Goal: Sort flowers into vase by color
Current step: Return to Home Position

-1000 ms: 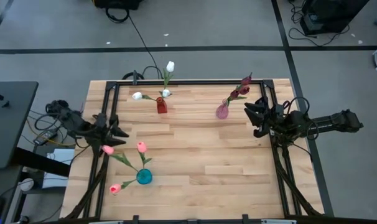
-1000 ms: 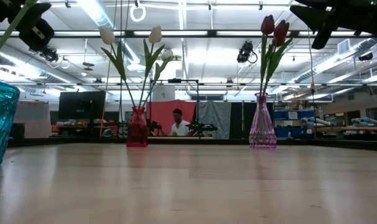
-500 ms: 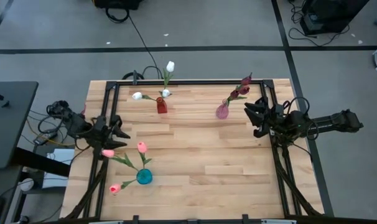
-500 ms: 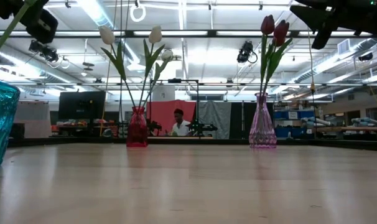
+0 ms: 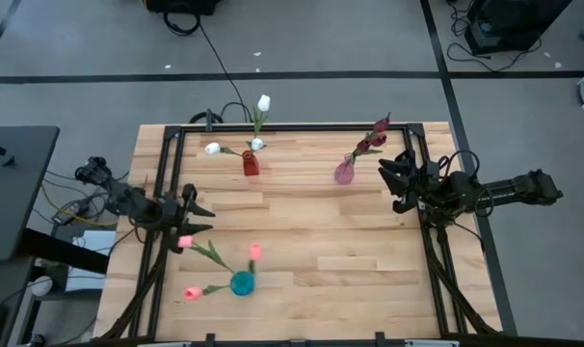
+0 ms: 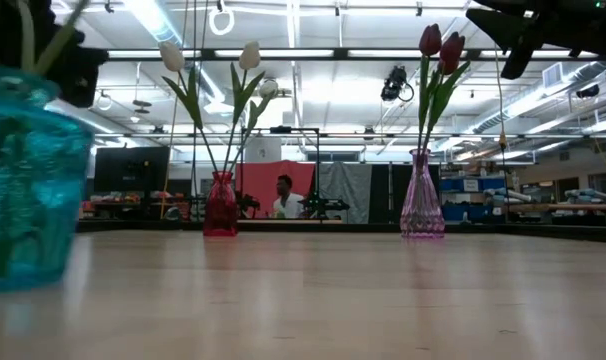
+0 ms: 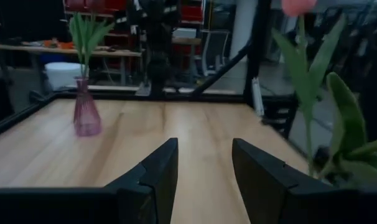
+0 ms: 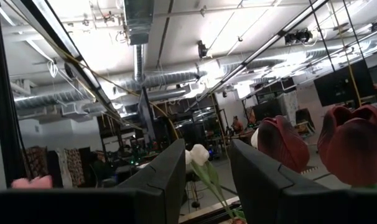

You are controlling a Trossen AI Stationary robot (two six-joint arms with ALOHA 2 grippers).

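Note:
A teal vase (image 5: 242,283) stands on the table near the front left and holds three pink tulips (image 5: 186,241). It looms large at the left of the low view (image 6: 28,180). My left gripper (image 5: 203,218) is open and empty beside the nearest pink tulip, whose stem (image 7: 307,124) stands just outside one finger. A red vase (image 5: 250,164) holds white tulips (image 5: 263,102). A pink vase (image 5: 344,173) holds maroon tulips (image 5: 374,138). My right gripper (image 5: 392,183) is open and empty, to the right of the pink vase. My left gripper stands with one finger (image 7: 269,180) close beside the pink tulip's stem and leaves (image 7: 347,137). I cannot tell whether the finger's outer side touches them. Nothing lies between the fingers.
The black frame rails (image 5: 176,173) run along the table's left, far and right edges. The wooden table top (image 5: 369,260) lies between the vases. A person (image 6: 284,196) is in the room behind the table.
My left gripper has gone toward the table's near edge and right. The teal vase with its pink tulips has slid along the table toward the near edge and right, staying upright. It now shows much larger in the low view.

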